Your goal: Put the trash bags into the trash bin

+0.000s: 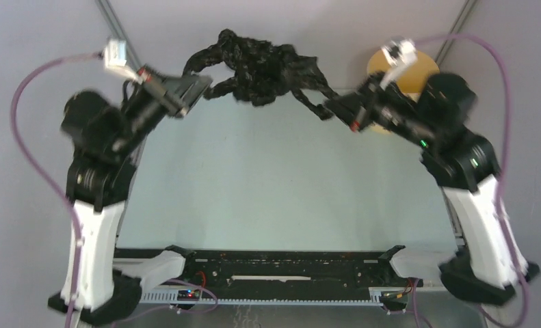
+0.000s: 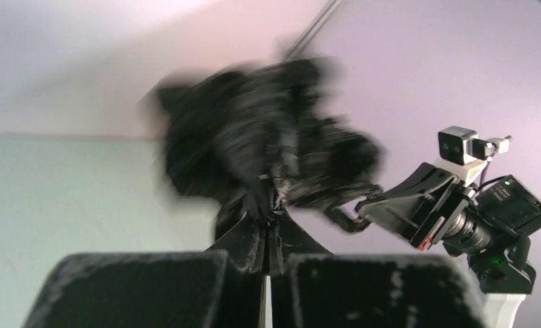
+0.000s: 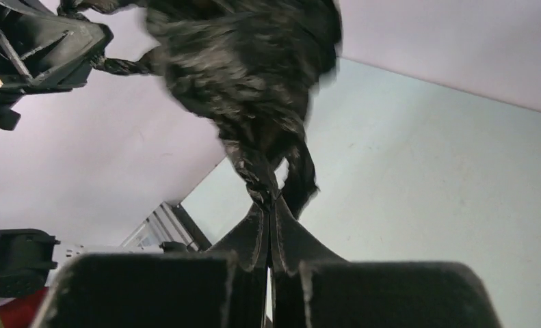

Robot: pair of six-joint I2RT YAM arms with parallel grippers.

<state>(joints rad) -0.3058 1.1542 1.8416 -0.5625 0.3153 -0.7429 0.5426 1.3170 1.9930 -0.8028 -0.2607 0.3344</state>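
A crinkled black trash bag (image 1: pixel 264 68) hangs in the air between both grippers, above the far part of the table. My left gripper (image 1: pixel 208 87) is shut on its left end, and my right gripper (image 1: pixel 330 107) is shut on its right handle. In the left wrist view the bag (image 2: pixel 260 147) is blurred and bunches out from my pinched fingertips (image 2: pixel 273 213). In the right wrist view the bag (image 3: pixel 247 61) hangs from my shut fingertips (image 3: pixel 271 205). The pale yellow trash bin (image 1: pixel 418 68) stands at the far right, mostly hidden behind the right arm.
The pale green table (image 1: pixel 281 184) lies below the bag. Grey walls and metal frame bars (image 1: pixel 113 24) close the back. The right arm (image 2: pixel 459 212) shows in the left wrist view, and the left gripper (image 3: pixel 35 44) shows in the right wrist view.
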